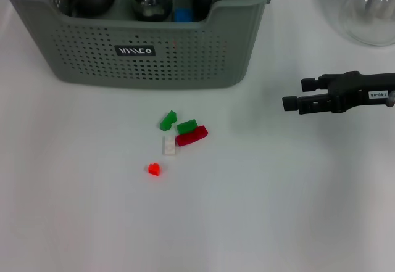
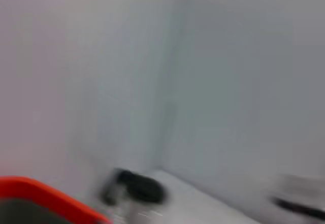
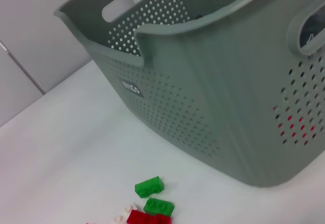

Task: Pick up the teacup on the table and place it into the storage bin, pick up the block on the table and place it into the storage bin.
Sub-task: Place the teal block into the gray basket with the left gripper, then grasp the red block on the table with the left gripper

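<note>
Grey-green perforated storage bin (image 1: 185, 56) upright; coloured blocks (image 1: 179, 135) lie before it.

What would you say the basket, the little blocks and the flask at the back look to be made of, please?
The basket looks like matte grey-green moulded plastic: even rows of punched holes and a smooth rolled rim. The blocks seem to be hard glossy plastic, judging by their saturated red, green and white colours and studded tops. The flask appears to be clear glass, transparent with bright reflections, though clear plastic cannot be ruled out.

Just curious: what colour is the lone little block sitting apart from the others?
Bright orange-red block, clearest in the head view.
</note>
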You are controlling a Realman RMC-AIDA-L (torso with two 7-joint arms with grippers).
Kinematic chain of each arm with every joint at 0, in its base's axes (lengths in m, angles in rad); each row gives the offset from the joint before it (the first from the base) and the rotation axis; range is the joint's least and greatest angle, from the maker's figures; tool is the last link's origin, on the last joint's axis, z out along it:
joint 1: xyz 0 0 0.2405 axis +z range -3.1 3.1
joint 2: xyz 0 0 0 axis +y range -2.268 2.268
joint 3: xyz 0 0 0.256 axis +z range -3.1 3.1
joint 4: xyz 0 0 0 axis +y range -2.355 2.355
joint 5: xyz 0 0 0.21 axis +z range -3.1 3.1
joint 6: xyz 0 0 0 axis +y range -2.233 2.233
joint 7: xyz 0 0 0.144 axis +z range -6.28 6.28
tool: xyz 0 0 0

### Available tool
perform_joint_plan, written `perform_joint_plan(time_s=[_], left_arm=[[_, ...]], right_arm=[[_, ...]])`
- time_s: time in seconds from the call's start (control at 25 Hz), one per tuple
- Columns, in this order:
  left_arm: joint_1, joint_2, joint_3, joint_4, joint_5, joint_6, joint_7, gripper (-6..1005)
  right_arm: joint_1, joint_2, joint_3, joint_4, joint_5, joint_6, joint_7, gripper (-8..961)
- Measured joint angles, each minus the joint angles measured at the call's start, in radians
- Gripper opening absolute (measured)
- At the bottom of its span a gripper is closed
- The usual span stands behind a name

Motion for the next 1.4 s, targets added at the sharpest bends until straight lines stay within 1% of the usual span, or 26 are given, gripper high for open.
perform_joint_plan(time_s=[0.04,0.12,0.2,0.24,0.28,0.36,0.48,0.56,0.64,0.72,0.8,0.92,1.04,1.16,1.2,1.28,1.36,1.4], left_arm=[[-0.012,0.012,0.021,-0.012,0.029,-0.058,-0.027,414],[-0.045,0.046,0.095,-0.063,0.120,-0.206,-0.095,414],[-0.074,0.068,0.160,-0.122,0.208,-0.322,-0.150,415],[-0.090,0.077,0.187,-0.156,0.253,-0.375,-0.176,415],[-0.103,0.081,0.203,-0.183,0.296,-0.416,-0.197,415],[-0.136,0.082,0.220,-0.239,0.383,-0.485,-0.241,415],[-0.176,0.075,0.224,-0.300,0.478,-0.530,-0.262,416],[-0.187,0.067,0.226,-0.312,0.504,-0.538,-0.262,416],[-0.192,0.054,0.230,-0.311,0.535,-0.550,-0.262,416],[-0.193,0.048,0.234,-0.306,0.552,-0.560,-0.262,417],[-0.194,0.046,0.235,-0.306,0.562,-0.567,-0.263,417],[-0.195,0.050,0.236,-0.308,0.570,-0.567,-0.264,534],[-0.189,0.051,0.235,-0.283,0.570,-0.544,-0.260,656],[-0.177,0.052,0.228,-0.223,0.533,-0.454,-0.229,789],[-0.167,0.052,0.224,-0.191,0.504,-0.410,-0.209,833],[-0.134,0.047,0.213,-0.100,0.403,-0.289,-0.155,862],[-0.089,0.042,0.197,-0.013,0.252,-0.147,-0.085,890],[-0.059,0.041,0.184,0.031,0.151,-0.064,-0.042,905]], right_arm=[[0.000,0.000,0.000,0.000,0.000,-0.001,-0.003,947],[-0.002,-0.001,0.002,0.002,0.000,0.000,-0.011,947],[-0.003,-0.002,0.003,0.003,0.000,0.000,-0.018,947],[-0.003,-0.003,0.004,0.003,0.000,0.000,-0.019,947],[-0.003,-0.003,0.004,0.003,0.000,0.000,-0.021,947],[-0.003,-0.003,0.004,0.001,0.000,0.001,-0.021,947],[-0.003,-0.003,0.001,-0.003,0.000,0.000,-0.021,947],[-0.003,-0.004,0.000,-0.004,0.000,0.000,-0.021,947],[-0.003,-0.005,-0.001,-0.004,0.000,0.000,-0.021,947],[-0.003,-0.006,0.000,-0.004,0.000,0.001,-0.023,947],[-0.002,-0.006,0.000,-0.004,0.000,0.002,-0.024,947],[-0.001,-0.006,0.001,-0.003,0.000,0.002,-0.029,947],[-0.001,-0.006,0.003,-0.003,0.000,0.002,-0.033,947],[0.001,-0.006,0.001,-0.003,0.000,0.003,-0.033,947],[0.002,-0.006,0.000,-0.003,0.000,0.003,-0.034,947],[0.003,-0.006,-0.001,-0.003,0.000,0.003,-0.035,947],[0.003,-0.006,-0.001,-0.003,0.000,0.001,-0.037,947],[0.004,-0.006,-0.001,-0.003,0.000,0.000,-0.038,947]])
